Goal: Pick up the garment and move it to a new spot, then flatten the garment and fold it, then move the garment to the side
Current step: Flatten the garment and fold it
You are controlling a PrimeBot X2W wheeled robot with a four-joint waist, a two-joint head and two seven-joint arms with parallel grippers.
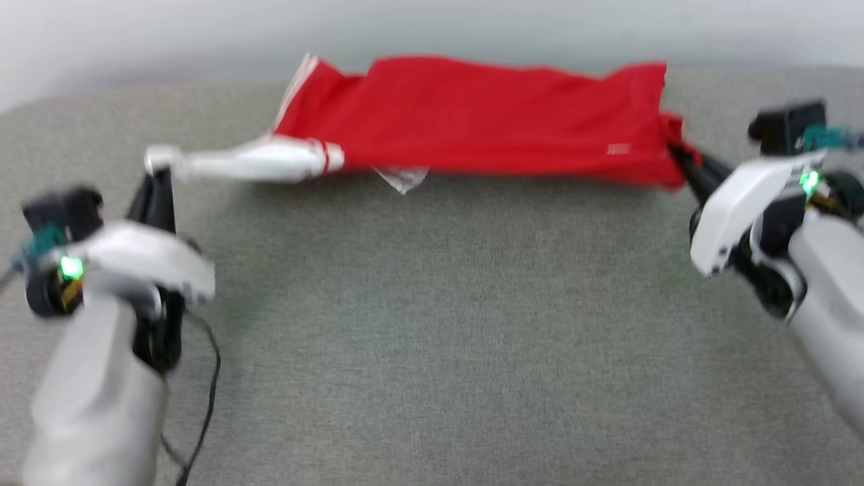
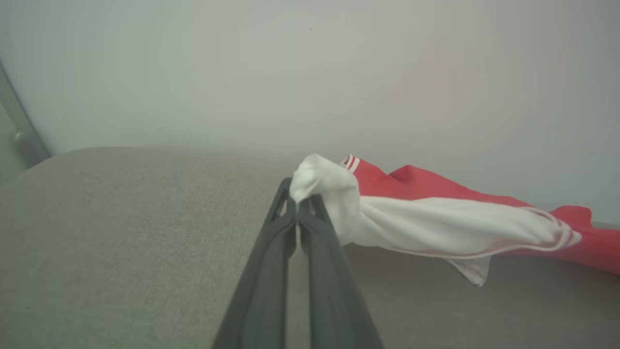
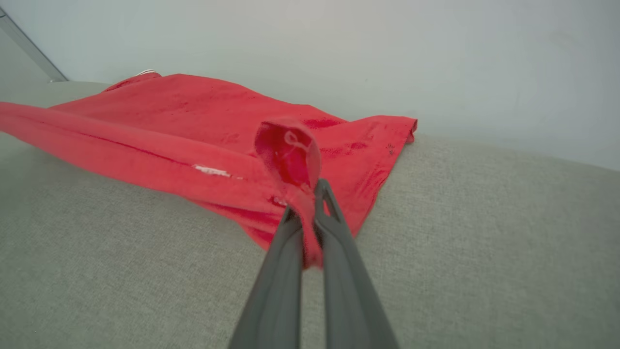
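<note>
Much open surface (image 1: 439, 324) before the garment (image 1: 486, 118)

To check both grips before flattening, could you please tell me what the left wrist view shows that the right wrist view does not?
Left wrist view: the left gripper shut on the bunched white sleeve of the garment. Right wrist view: the right gripper shut on a red corner, near a small white mark. Both share the red body of the garment, the grey fabric surface and the pale wall.
</note>
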